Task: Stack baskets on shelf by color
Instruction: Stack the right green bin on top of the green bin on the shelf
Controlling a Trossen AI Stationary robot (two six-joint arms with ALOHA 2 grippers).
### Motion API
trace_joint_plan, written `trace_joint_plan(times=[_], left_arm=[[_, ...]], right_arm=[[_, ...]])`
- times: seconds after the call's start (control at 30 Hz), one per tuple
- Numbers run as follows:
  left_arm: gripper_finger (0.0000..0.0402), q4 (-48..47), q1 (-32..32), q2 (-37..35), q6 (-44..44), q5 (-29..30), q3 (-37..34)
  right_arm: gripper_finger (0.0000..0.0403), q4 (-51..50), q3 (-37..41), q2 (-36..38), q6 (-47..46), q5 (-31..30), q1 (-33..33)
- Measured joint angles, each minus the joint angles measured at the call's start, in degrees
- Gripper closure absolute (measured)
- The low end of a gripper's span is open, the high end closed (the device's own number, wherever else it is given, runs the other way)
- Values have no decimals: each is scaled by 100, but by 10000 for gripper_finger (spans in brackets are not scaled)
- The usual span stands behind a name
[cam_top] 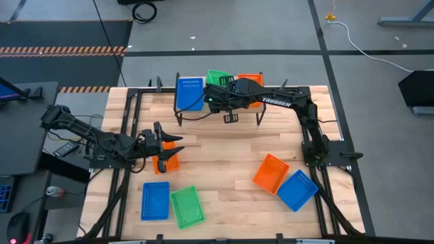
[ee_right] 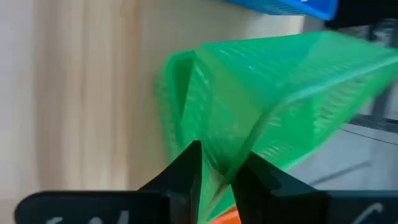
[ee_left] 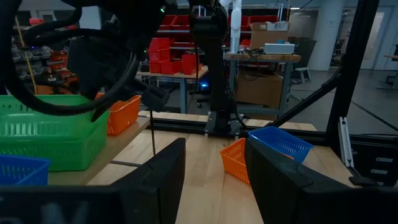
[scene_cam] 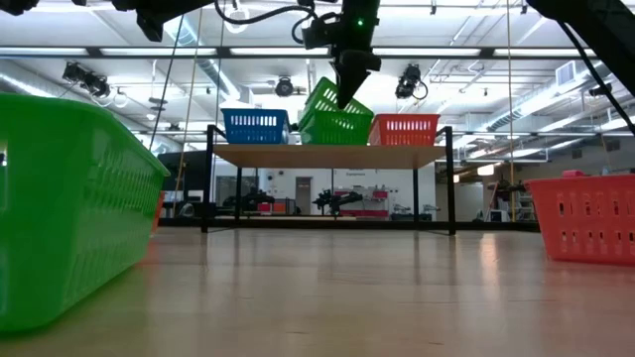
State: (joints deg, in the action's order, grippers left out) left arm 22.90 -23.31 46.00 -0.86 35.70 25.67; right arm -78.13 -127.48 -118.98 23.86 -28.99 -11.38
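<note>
Light wooden table on a grey floor with black tape lines and hazard striping; beyond it, in the low view, a hall with ceiling lights, racks and red bins.

Shelf at the table's far edge, carrying a blue basket at its left end, a green stack in the middle and an orange basket at its right end.

Right gripper above the middle of the shelf, fingers pinched on the rim of a tilted green basket; that basket resting askew on the green one beneath.

Left gripper high over the table's left side, fingers spread apart with nothing between them; an orange basket just beside it, partly hidden under the arm.

Near the front edge on the left, a blue basket and a green basket side by side; on the right, an orange basket touching a blue one.

Counted: three blue, three orange; green, one on the table and two on the shelf as far as can be told.
</note>
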Motion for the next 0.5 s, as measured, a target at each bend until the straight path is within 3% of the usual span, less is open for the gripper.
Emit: trace_joint_plan(times=[0.13,0.27,0.5], left_arm=[[230,0,0,0,2,0,0],[230,0,0,0,4,0,0],[230,0,0,0,4,0,0]], right_arm=[[339,10,0,0,256,-387,79],[387,15,0,0,557,-549,228],[384,-30,0,0,946,-901,341]])
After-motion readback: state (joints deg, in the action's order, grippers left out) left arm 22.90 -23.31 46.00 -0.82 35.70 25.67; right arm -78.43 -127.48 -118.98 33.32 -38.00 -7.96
